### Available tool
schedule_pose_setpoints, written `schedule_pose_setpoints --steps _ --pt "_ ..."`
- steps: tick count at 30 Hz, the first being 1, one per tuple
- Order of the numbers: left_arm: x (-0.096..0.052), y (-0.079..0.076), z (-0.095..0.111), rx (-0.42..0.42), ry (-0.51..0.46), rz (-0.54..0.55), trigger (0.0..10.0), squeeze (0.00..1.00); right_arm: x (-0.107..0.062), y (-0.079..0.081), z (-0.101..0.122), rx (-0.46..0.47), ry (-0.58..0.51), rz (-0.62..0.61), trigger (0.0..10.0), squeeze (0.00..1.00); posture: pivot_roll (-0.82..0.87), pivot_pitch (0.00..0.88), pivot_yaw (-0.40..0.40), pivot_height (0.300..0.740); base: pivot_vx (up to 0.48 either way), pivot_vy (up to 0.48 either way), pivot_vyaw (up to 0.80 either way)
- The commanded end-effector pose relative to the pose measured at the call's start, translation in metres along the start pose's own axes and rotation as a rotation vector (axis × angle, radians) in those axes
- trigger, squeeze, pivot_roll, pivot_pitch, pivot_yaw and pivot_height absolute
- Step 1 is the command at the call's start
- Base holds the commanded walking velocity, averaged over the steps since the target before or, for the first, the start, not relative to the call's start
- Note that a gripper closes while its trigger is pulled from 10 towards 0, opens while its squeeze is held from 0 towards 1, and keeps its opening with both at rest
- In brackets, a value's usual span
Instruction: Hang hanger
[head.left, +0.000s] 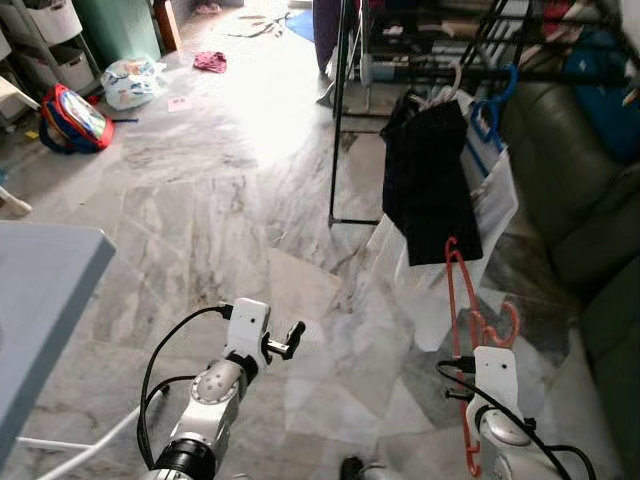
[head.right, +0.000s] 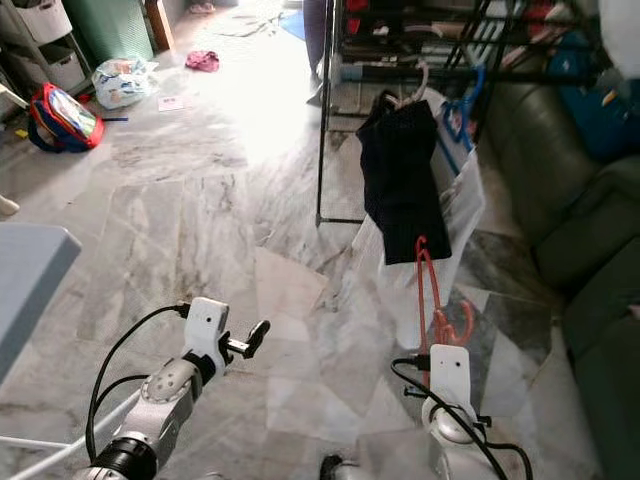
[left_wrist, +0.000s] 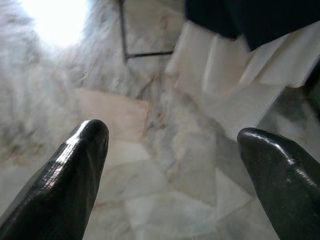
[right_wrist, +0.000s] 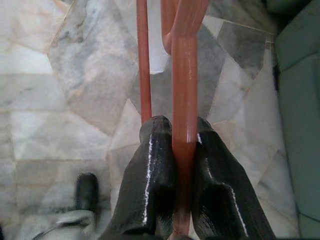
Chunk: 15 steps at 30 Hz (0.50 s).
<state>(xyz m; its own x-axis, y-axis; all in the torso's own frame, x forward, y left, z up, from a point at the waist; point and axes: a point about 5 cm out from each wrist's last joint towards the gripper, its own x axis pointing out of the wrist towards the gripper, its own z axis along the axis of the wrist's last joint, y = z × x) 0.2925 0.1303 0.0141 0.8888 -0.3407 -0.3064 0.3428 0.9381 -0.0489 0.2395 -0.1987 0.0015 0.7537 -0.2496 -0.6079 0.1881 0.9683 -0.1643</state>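
A red plastic hanger (head.left: 461, 300) stands upright in front of me on the right, with my right gripper (right_wrist: 181, 131) shut on one of its bars. Its top reaches the hem of a black garment (head.left: 430, 180), which hangs from a black metal clothes rack (head.left: 340, 110). A white garment (head.left: 485, 225) and a blue hanger (head.left: 490, 112) hang on the same rack. My left gripper (head.left: 290, 338) is held out high over the marble floor, left of the rack. Its fingers (left_wrist: 75, 170) are spread wide and hold nothing.
A dark green sofa (head.left: 590, 210) runs along the right side. The corner of a grey-blue table (head.left: 40, 290) juts in at the left. A red and blue bag (head.left: 72, 118), a plastic bag (head.left: 130, 80) and a pink cloth (head.left: 210, 62) lie on the far floor.
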Motion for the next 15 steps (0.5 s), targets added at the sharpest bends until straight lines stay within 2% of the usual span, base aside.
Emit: schedule_pose_setpoints --steps 1,15 --pt "0.0005 -0.0033 -0.0017 0.002 0.002 0.001 10.0 0.00 -0.0011 -0.0059 0.0016 -0.015 -0.004 -0.012 10.0 0.00 -0.08 0.155 0.003 0.740 0.000 -0.322 0.00" --pt "0.0029 -0.0052 -0.0006 0.006 0.002 -0.002 10.0 0.00 -0.0032 -0.0110 0.0087 -0.061 -0.043 -0.038 10.0 0.00 -0.10 0.155 0.003 0.740 0.000 -0.322 0.00"
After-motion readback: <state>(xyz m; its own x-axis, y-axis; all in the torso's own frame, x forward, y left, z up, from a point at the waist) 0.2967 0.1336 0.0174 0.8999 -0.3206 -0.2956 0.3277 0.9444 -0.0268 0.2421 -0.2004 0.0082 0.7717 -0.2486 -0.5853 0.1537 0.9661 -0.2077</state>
